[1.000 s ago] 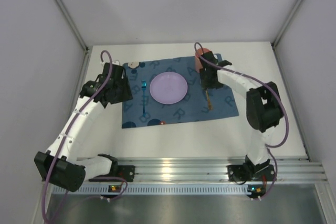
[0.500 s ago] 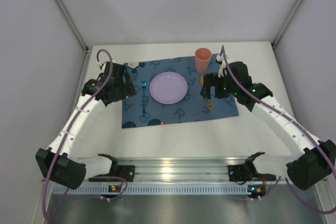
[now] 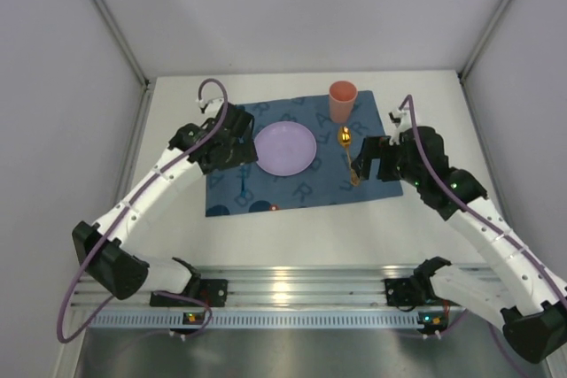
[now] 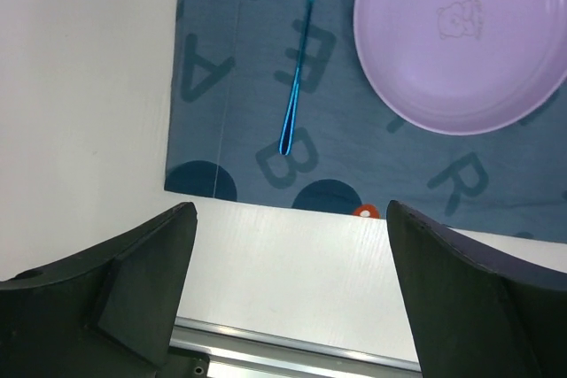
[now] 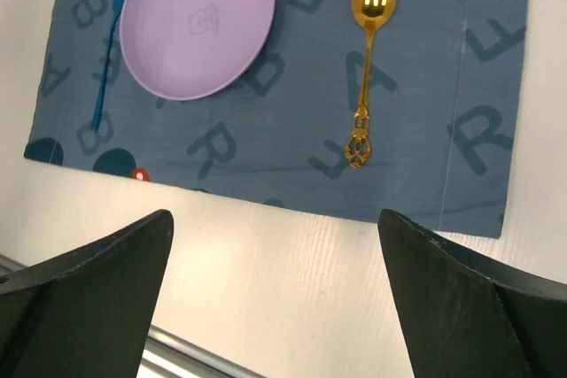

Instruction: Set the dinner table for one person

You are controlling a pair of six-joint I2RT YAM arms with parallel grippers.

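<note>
We look down on the white dinner table [image 3: 292, 236], which lies under both arms with the blue placemat [image 3: 310, 188] at its centre. Each arm bends inward. The left gripper [image 4: 291, 245] hovers over the mat's left side and the right gripper [image 5: 275, 245] over its right, both with fingers spread wide and holding nothing. On the mat are the plate [image 5: 197, 19], cup [image 3: 342, 102], spoon [image 5: 365, 77] and fork [image 4: 299, 68].

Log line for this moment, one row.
left hand: open, empty | right hand: open, empty | placemat: fork, plate, spoon, cup laid | stage: setting looks complete
</note>
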